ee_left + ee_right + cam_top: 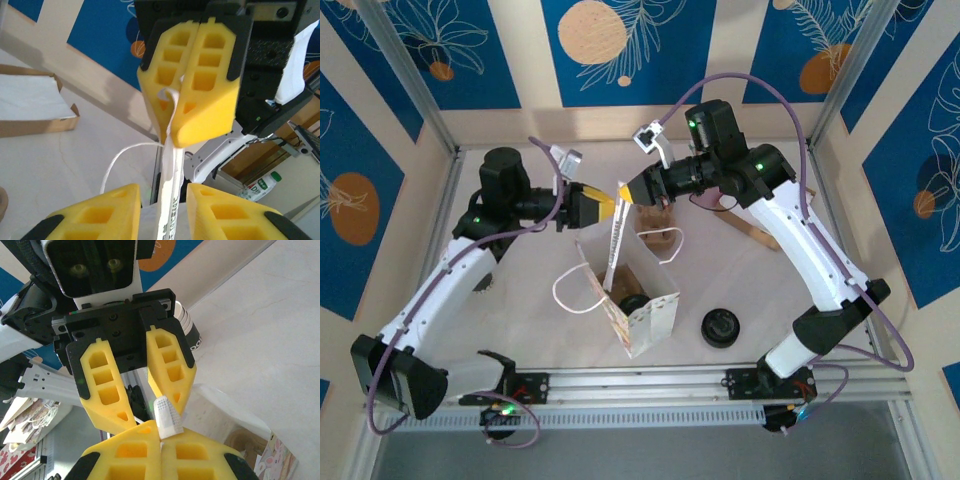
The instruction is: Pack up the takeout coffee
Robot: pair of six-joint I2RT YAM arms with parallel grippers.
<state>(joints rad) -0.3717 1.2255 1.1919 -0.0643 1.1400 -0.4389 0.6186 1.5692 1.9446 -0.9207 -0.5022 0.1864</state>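
R jaws were shut tight, pinching top end of white paper-wrapped straw and holding it upright. L jaws stood part open, one finger each side of same straw, not clamped. Bag stood mid desk betw arms, mouth open. Dark round obj lay inside, couldn't ID. Takeout coffee stood on desk outside bag, beyond L jaws, lid hidden. Black round item sat on desk just R of bag.

The bag stands on the surface under the left gripper and right gripper; a round thing lies right, nearer.
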